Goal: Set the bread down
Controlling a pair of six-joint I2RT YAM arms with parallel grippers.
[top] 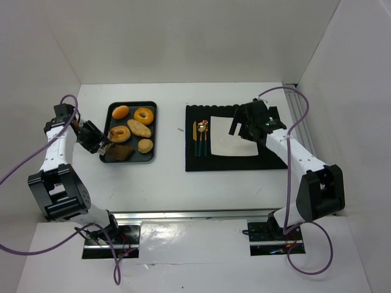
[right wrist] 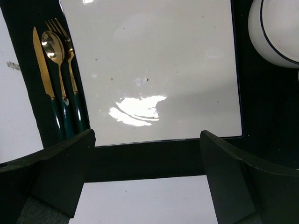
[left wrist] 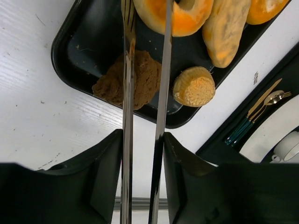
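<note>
On the left, the left pincer (left wrist: pixel 142 135) is clamping a pair of metal tongs (left wrist: pixel 161 116) between its black fingers, pressing the two blades close together. The tongs are reaching over the near corner of a black tray (top: pixel 131 108) sitting on the white table (top: pixel 171 183). The bread (top: pixel 119 133) is lying flat on the left side of that tray with its hole facing up. Being a ring, it is showing no real long axis and is not pointing any way. In the left wrist view, one blade is crossing the ring's near edge while the other is running just beside it. I cannot tell whether they are squeezing it.

A brown piece (top: pixel 120 152) and a small round roll (top: pixel 145 146) are lying nearer the arms, a long roll (top: pixel 139 128) just to the ring's right, and a bun (top: pixel 120 112) and a second ring (top: pixel 143 115) along the far edge.

Further right, a dark mat (top: pixel 195 162) is carrying gold cutlery (right wrist: pixel 58 70) beside a white square plate (top: pixel 229 146). The right pincer (right wrist: pixel 145 137) is hovering over the plate, its fingers spread wide and holding nothing.
</note>
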